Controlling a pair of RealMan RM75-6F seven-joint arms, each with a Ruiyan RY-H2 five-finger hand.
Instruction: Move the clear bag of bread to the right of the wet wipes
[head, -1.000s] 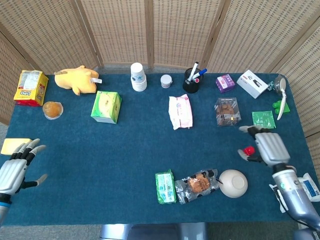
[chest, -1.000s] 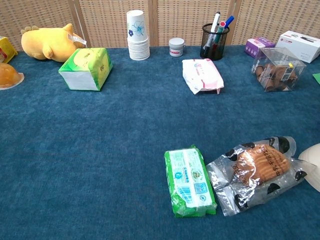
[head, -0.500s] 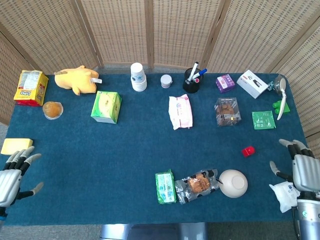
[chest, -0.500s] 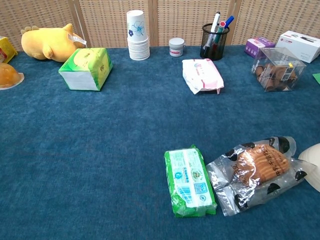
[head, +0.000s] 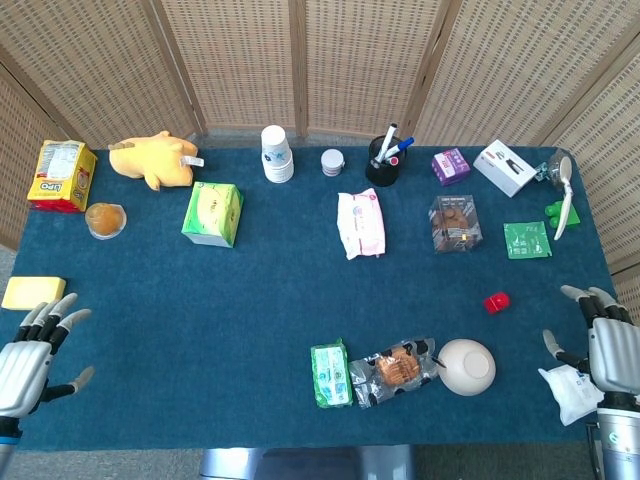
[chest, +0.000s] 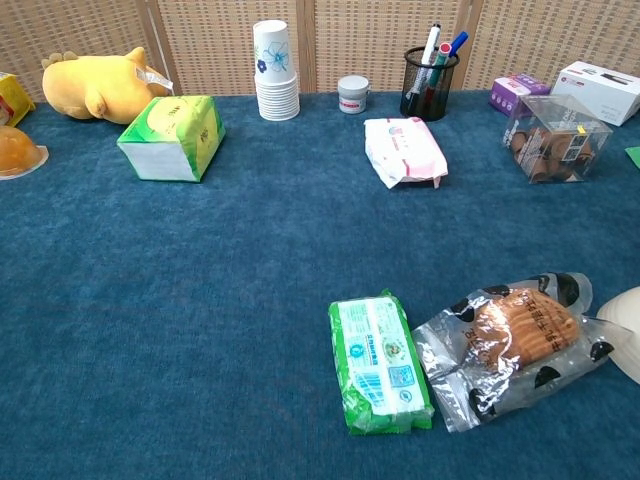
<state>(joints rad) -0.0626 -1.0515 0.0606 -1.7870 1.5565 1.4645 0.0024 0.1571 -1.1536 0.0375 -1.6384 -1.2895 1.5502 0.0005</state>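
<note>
The clear bag of bread (head: 397, 367) (chest: 510, 345) lies flat near the table's front edge, touching the right side of the green wet wipes pack (head: 329, 374) (chest: 378, 360). My right hand (head: 610, 345) hovers at the table's right edge with fingers spread, holding nothing, well to the right of the bag. At the front left corner my left hand (head: 28, 358) is also spread and empty. Neither hand shows in the chest view.
A white bowl (head: 466, 366) sits just right of the bag. A small red object (head: 496, 302) and a white packet (head: 567, 391) lie near the right hand. Further back are a pink wipes pack (head: 360, 222), a green tissue box (head: 213, 213), a cookie box (head: 455, 223), a pen holder (head: 383, 163) and stacked cups (head: 277, 153).
My right hand has drawn back from beside the red object to the table's right edge. The left hand shifted slightly. The bag and wipes have not moved.
</note>
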